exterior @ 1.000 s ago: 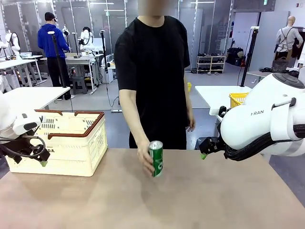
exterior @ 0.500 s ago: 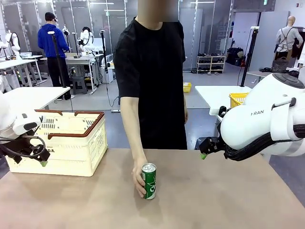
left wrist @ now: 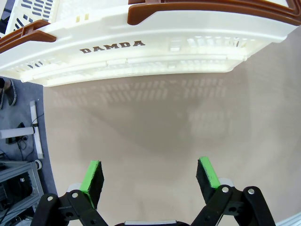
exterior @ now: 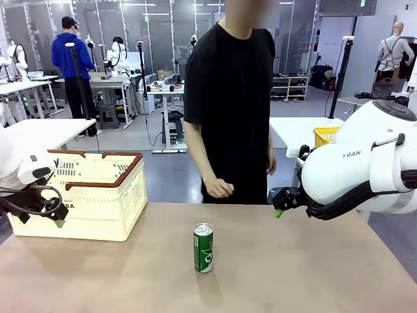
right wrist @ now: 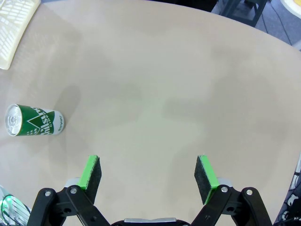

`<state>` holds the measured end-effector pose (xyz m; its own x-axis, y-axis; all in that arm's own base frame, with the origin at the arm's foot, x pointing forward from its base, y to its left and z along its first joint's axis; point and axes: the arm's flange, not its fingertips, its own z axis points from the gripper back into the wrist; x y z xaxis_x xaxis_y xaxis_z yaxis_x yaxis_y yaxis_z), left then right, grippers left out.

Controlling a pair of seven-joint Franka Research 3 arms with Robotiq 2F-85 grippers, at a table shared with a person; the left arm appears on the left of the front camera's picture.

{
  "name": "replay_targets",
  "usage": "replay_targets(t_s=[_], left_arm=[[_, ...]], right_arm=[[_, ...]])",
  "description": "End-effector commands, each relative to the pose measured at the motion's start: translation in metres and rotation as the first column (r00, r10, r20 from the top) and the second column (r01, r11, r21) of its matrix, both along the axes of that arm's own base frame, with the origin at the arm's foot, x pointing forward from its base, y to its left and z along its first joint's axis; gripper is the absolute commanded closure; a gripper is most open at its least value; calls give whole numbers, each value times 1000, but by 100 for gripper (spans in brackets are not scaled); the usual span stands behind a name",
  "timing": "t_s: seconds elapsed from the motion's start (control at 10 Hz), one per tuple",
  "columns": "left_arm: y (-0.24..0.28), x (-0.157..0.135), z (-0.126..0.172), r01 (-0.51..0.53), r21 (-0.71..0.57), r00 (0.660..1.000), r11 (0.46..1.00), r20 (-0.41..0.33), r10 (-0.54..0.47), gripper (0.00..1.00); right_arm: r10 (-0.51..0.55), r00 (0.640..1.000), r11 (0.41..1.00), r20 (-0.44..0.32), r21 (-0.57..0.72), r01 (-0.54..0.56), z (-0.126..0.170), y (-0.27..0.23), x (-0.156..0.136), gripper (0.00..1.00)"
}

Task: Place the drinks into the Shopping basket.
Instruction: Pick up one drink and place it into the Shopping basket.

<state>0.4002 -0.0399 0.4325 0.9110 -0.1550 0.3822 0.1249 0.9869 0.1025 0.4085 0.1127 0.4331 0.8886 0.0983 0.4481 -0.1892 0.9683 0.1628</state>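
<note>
A green drink can (exterior: 203, 247) with white marks stands upright alone in the middle of the table; the right wrist view has the can (right wrist: 34, 121) at its left edge. The cream Shopping basket (exterior: 91, 195) with brown rim and handles sits at the table's left; its "DAMDA" side (left wrist: 141, 52) faces the left wrist view. My left gripper (left wrist: 150, 176) hangs open over bare table just in front of the basket, and appears at the left edge of the front view as the left gripper (exterior: 57, 218). My right gripper (right wrist: 148, 175) is open above the table, far right of the can.
A person in a black shirt stands behind the table's far edge, one hand (exterior: 219, 189) drawn back near the waist. A yellow mesh basket (exterior: 324, 135) sits on another table behind my right arm (exterior: 365, 163). Bare tabletop (exterior: 293, 274) surrounds the can.
The person set the green can down on the table, let go and pulled the hand back, stepping to the right. Neither arm has moved.
</note>
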Motion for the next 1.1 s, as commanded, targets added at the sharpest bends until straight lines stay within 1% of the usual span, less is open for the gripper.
replay_targets(t_s=[0.0, 0.2, 0.3, 0.4, 0.5, 0.6, 0.7, 0.8, 0.9, 1.0], left_arm=[[-1, 1, -1, 17, 3, 1000, 1000, 4, -17, 0], [-12, 0, 2, 115, 35, 993, 993, -24, -114, 0], [-28, -2, 8, 213, 32, 977, 977, -33, -212, 0], [-43, -5, 18, 293, -1, 956, 956, -33, -293, 0], [-60, -10, 29, 355, 23, 935, 935, -35, -354, 0], [-79, -12, 42, 439, 29, 898, 898, -30, -439, 0], [-102, -12, 55, 559, 9, 829, 829, -34, -559, 0], [-123, -11, 66, 630, -3, 776, 777, -52, -629, 0], [-146, -9, 74, 690, 39, 724, 723, -69, -687, 0], [-165, -7, 79, 761, 49, 648, 647, -102, -754, 0]], right_arm=[[0, 1000, 1000, 1, 0, 0, 0, -1, 0, 0], [0, 1000, 1000, 1, 0, 0, 0, -1, 0, 0], [0, 1000, 1000, 1, 0, 0, 0, -1, 0, 0], [0, 1000, 1000, 1, 0, 0, 0, -1, 0, 0], [0, 1000, 1000, 1, 0, 0, 0, -1, 0, 0], [0, 1000, 1000, 1, 0, 0, 0, -1, 0, 0], [0, 1000, 1000, 1, 0, 0, 0, -1, 0, 0], [0, 1000, 1000, 1, 0, 0, 0, -1, 0, 0], [0, 1000, 1000, 1, 0, 0, 0, -1, 0, 0], [0, 1000, 1000, 1, 0, 0, 0, -1, 0, 0]])
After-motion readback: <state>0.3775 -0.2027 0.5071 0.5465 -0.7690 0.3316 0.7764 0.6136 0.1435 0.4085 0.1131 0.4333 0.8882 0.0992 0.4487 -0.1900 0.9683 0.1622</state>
